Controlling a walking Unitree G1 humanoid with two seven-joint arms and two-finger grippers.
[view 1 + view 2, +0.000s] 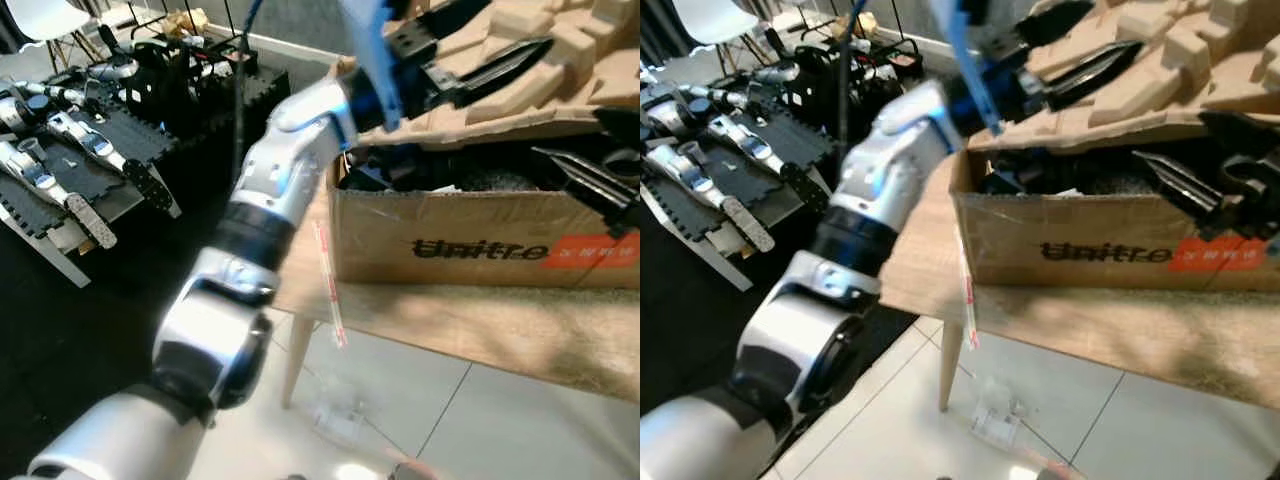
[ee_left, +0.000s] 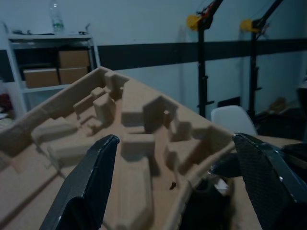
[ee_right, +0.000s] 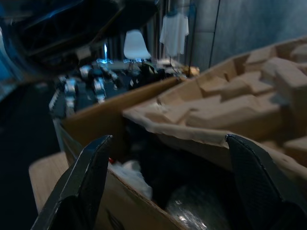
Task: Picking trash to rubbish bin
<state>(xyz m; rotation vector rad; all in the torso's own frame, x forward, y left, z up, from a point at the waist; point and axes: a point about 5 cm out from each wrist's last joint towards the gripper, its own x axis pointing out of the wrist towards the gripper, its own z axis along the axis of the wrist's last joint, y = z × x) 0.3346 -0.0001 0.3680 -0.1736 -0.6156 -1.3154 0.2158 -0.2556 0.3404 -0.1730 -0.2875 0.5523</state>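
Note:
A cardboard box [image 1: 470,240] printed "Unitree" stands on a wooden table [image 1: 480,325], with a tan moulded pulp insert [image 1: 540,50] lying tilted across its top. My left gripper [image 1: 495,40] is raised over that insert, open with nothing between its fingers [image 2: 91,182]. My right gripper [image 1: 600,160] hovers open over the right side of the box's dark interior. In the right wrist view something white and crumpled [image 3: 130,176] lies inside the box. On the tiled floor under the table's edge lies a clear plastic wrapper [image 1: 998,412].
A strip of red-and-white tape [image 1: 330,290] hangs from the box's corner. The table's leg [image 1: 295,360] stands beside the wrapper. Black foam mats with robot parts [image 1: 80,160] fill the left. Behind them stands a white chair [image 1: 50,18]. A shelf with boxes [image 2: 48,72] shows in the left wrist view.

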